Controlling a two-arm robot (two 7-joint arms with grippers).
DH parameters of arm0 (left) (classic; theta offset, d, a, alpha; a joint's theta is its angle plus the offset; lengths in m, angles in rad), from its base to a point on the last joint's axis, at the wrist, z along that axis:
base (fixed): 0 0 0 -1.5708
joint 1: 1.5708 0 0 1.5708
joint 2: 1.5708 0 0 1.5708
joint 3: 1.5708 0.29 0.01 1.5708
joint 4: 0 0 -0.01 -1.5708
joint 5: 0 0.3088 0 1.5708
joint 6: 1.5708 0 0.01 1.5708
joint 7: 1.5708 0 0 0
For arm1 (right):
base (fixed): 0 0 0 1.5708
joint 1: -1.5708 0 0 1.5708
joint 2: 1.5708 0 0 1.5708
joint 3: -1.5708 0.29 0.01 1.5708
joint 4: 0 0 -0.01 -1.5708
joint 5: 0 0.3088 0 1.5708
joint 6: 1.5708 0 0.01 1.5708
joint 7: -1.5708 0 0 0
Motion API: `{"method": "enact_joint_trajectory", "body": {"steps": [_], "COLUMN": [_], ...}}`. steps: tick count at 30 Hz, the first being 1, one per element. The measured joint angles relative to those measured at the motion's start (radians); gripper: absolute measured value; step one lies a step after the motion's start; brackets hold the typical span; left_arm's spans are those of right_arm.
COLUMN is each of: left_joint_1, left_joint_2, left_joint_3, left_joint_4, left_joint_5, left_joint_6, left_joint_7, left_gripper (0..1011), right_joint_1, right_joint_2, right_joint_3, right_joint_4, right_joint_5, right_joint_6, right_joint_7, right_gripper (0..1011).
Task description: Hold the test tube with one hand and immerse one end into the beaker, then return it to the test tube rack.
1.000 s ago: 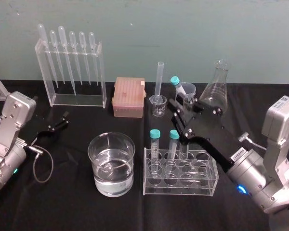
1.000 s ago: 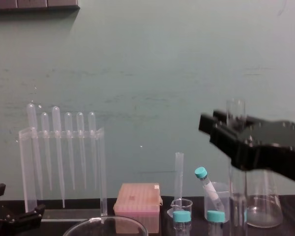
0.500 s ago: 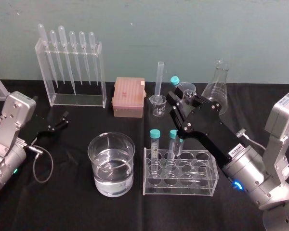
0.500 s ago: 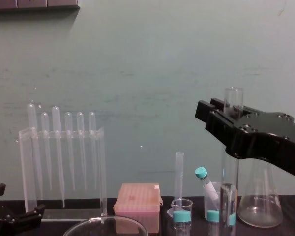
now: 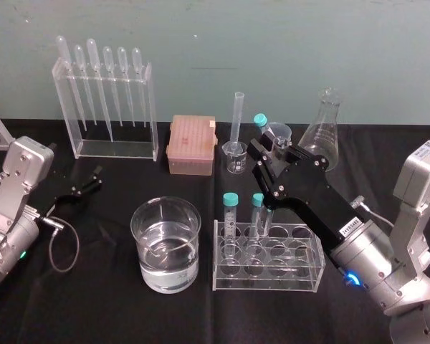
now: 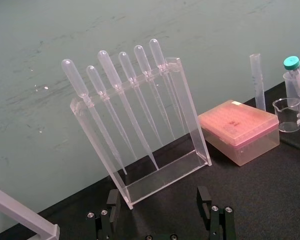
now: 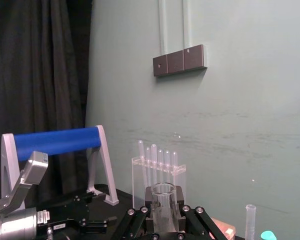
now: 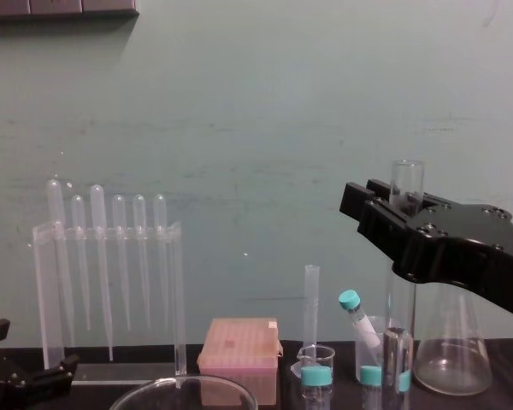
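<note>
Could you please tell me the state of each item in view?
Long clear open-mouthed test tube: upright, gripped by right tool.
Right tool: shut on test tube.
Left tool: open, empty.
Wide clear glass beaker: upright, partly filled with clear liquid.

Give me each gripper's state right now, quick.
Left gripper: jaws open, holding nothing.
Right gripper: jaws shut on the test tube, which stands upright.
</note>
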Motion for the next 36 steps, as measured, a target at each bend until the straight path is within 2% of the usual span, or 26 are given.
{"method": "enact_joint_trajectory", "body": {"steps": [36], "left_joint_1": [0.000], "left_joint_2": [0.000], "left_joint_3": [0.000], "left_joint_4": [0.000], "left_joint_5": [0.000], "left_joint_6": [0.000], "left_joint_7": [0.000], "left_gripper": [1000], "right_joint_1": [0.001], "right_joint_2": [0.001], "right_joint_3": [-0.001], "right_joint_4": [0.000], "right_joint_5": [-0.002], "right_joint_6": [-0.002], "right_joint_7": [-0.001], "right_gripper": [211]}}
